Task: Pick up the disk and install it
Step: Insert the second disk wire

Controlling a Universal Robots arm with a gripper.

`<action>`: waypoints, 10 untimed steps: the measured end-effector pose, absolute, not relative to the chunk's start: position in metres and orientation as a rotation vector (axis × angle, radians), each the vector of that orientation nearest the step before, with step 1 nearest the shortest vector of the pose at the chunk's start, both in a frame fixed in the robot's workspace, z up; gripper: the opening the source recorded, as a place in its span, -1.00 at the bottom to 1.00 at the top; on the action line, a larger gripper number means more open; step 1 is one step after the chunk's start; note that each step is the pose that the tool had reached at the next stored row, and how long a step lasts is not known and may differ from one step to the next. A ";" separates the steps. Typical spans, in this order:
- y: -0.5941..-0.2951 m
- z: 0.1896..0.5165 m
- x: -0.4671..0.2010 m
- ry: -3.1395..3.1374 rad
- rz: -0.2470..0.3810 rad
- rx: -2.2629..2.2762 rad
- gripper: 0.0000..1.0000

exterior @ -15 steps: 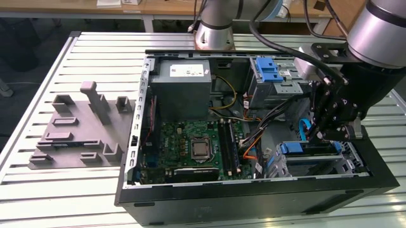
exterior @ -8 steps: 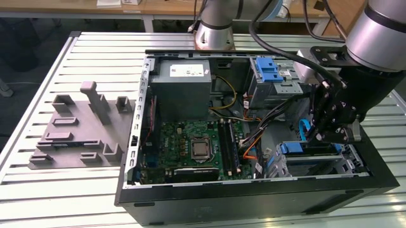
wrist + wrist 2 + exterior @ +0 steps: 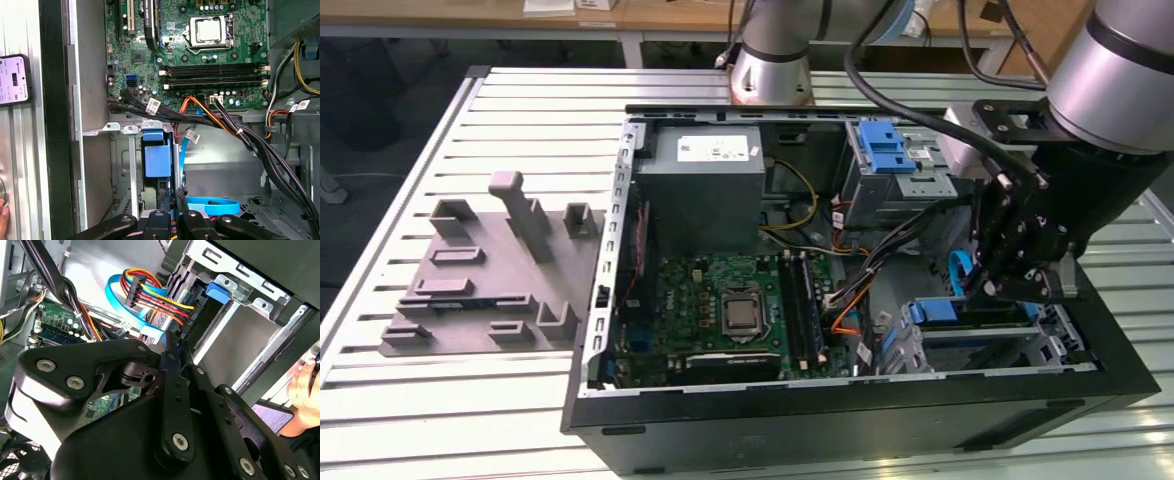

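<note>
In the exterior view the gripper [image 3: 1023, 285] hangs inside the case, the disk [image 3: 971, 316] just under its fingertips in the drive cage [image 3: 994, 350]. In both wrist views the fingers look nearly closed, pinching the blue cable. I would push straight along the slot (cables [image 3: 240, 135] lie close beside).

1. The exterior view looks down steeply from above the open computer case [image 3: 854, 400], taking in the slatted table [image 3: 480, 400] and the arm.
2. The first wrist view faces down into the case, close above the motherboard [image 3: 200, 50].
3. The second wrist view sits closest, looking past the gripper [image 3: 172, 357] at the drive cage [image 3: 235, 290]; both wrist views share the cables.
</note>
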State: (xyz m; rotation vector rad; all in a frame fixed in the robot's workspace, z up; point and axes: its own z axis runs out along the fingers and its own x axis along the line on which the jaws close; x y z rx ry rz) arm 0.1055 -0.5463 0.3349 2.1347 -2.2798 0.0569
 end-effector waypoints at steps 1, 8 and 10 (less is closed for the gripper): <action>-0.546 0.335 0.106 -2.280 0.057 2.135 -0.68; -0.547 0.333 0.106 -2.280 0.056 2.135 -0.68; -0.548 0.333 0.106 -2.280 0.056 2.135 -0.68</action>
